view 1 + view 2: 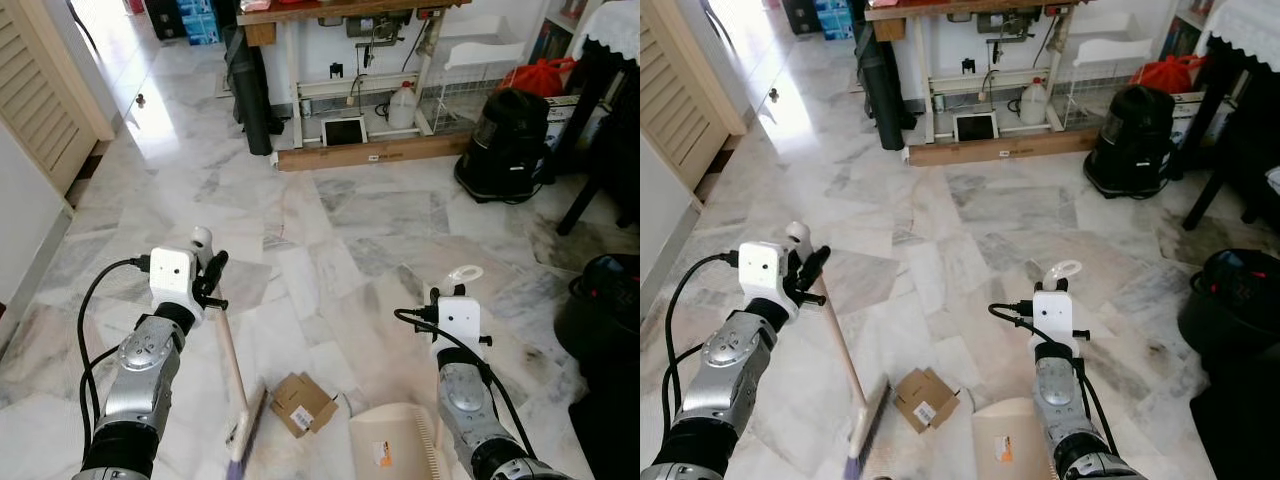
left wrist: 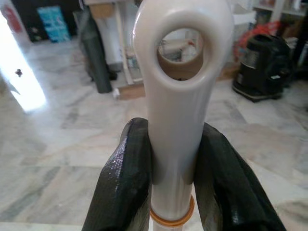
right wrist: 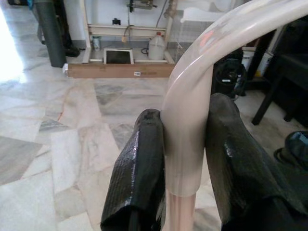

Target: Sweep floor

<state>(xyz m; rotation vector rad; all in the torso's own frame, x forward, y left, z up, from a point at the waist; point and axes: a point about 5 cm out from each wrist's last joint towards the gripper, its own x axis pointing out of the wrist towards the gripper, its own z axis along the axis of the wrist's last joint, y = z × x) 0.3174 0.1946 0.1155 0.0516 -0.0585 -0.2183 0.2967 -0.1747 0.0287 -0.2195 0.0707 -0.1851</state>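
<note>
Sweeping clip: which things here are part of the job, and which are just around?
In use:
- broom, held by left gripper
- dustpan, handle in right gripper
- cardboard scrap between them

Just around:
- black vacuum
- white jug
- black bin

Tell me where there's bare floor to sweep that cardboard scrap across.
Open marble floor runs from the cardboard scrap up to the wooden plank. It is crowded low down: broom left, dustpan right. The black vacuum and black bin hem the right side.
</note>
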